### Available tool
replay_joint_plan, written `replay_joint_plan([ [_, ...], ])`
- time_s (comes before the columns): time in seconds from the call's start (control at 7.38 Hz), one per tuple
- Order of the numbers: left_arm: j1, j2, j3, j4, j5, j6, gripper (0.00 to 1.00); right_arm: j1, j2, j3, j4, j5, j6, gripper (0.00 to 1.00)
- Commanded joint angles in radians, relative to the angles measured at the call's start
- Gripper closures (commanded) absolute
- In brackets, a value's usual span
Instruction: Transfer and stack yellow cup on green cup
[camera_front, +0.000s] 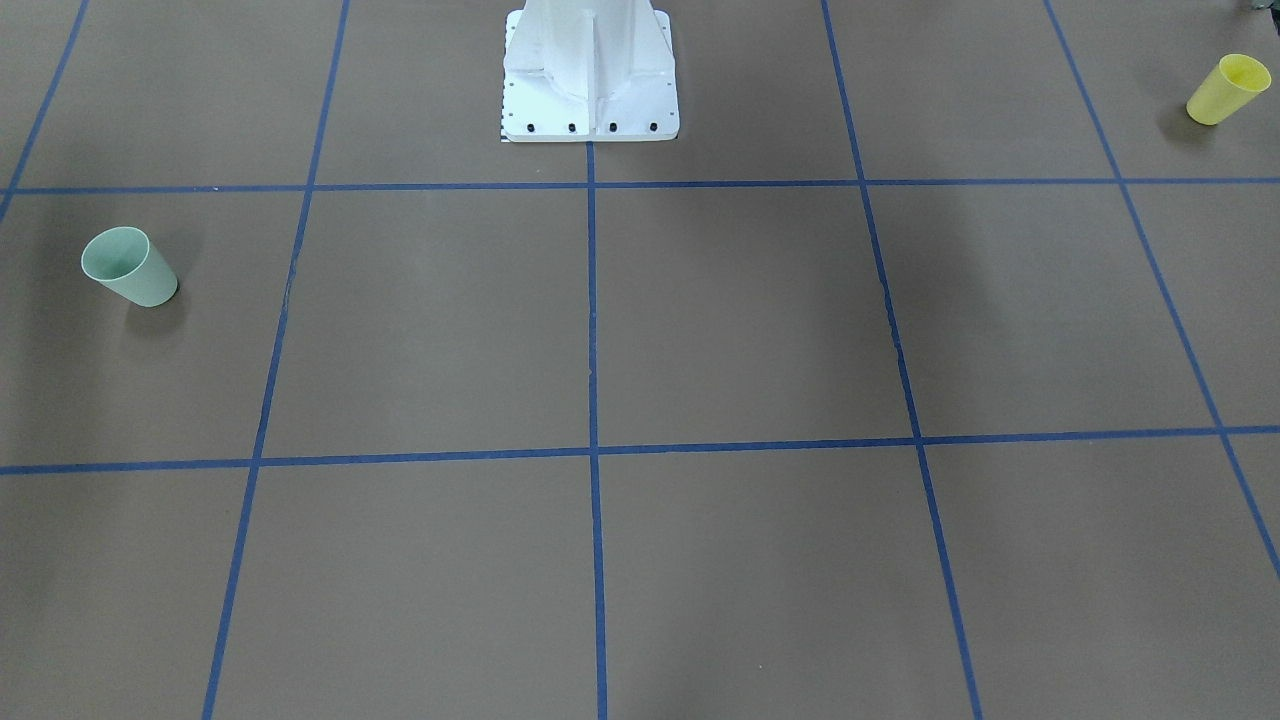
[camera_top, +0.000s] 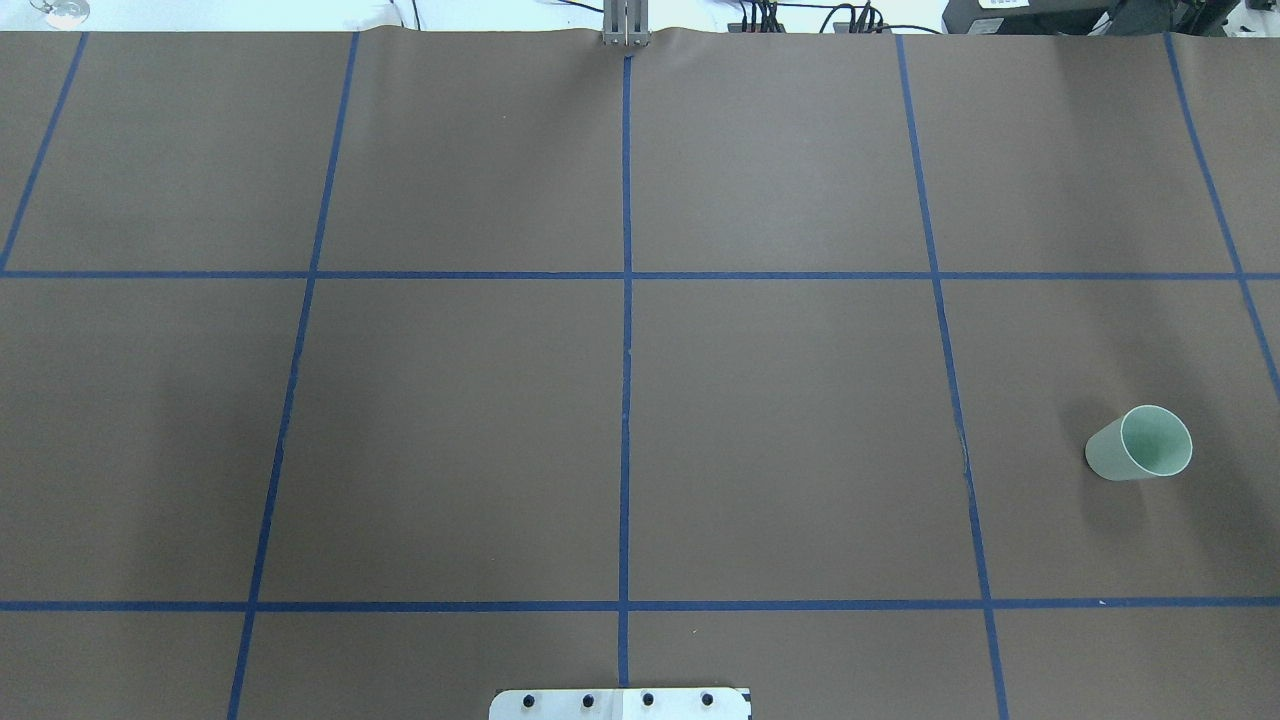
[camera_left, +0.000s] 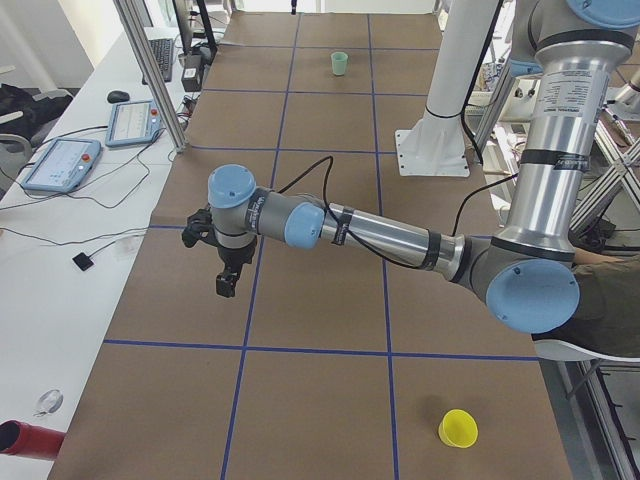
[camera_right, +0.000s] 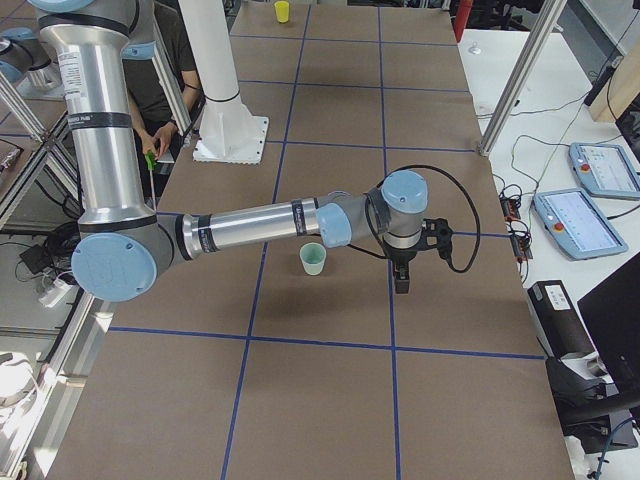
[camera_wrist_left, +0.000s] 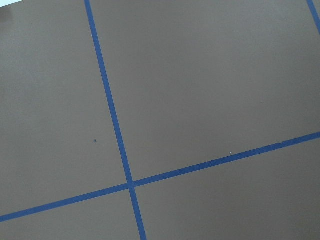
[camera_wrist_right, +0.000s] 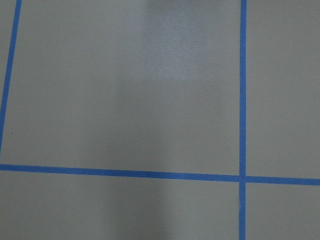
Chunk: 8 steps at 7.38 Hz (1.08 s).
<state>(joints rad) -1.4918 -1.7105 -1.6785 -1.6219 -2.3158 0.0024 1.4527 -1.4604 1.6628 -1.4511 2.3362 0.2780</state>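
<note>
Yellow and green sit at opposite ends, so you have the whole task ahead of you. The yellow cup (camera_front: 1227, 90) stands upright at the robot's left end of the table (camera_front: 740, 330), close to the robot's edge. The green cup (camera_front: 130, 268) stands mouth up at the right end, well apart from it. Nothing is picked up and nothing is stacked; the grasp, the carry across (probably a hand-over, by my guess) and the seating into the green cup all remain.

The left gripper (camera_left: 226, 288) hangs over bare table, well away from the yellow cup. The right gripper (camera_right: 402, 287) hangs high over bare table, away from the green cup. Both show only in the side views, so you cannot tell whether their fingers are spread or pressed together.

The overhead view gives you the green cup but cuts the yellow one out. The front-facing view shows both cups yet neither arm. Both wrist cameras see only brown cover and blue tape (camera_wrist_left: 112, 117).
</note>
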Motion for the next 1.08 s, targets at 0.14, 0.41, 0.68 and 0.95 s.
replay_joint_plan([
  [0.14,-0.001,0.0,-0.001,0.0,0.001,0.002,0.0,0.0,0.0,0.0,0.0,0.0,-0.002,0.0],
  [0.41,-0.001,0.0,-0.001,-0.001,0.001,0.002,0.0,0.0,-0.001,-0.002,0.0,0.0,-0.002,0.0],
  [0.68,-0.001,0.0,-0.006,-0.001,0.0,0.002,0.0,0.0,-0.001,-0.003,0.002,0.0,-0.002,0.0],
  [0.95,0.004,-0.003,-0.029,-0.001,0.004,0.005,0.0,0.0,-0.003,-0.006,0.002,0.0,-0.002,0.0],
])
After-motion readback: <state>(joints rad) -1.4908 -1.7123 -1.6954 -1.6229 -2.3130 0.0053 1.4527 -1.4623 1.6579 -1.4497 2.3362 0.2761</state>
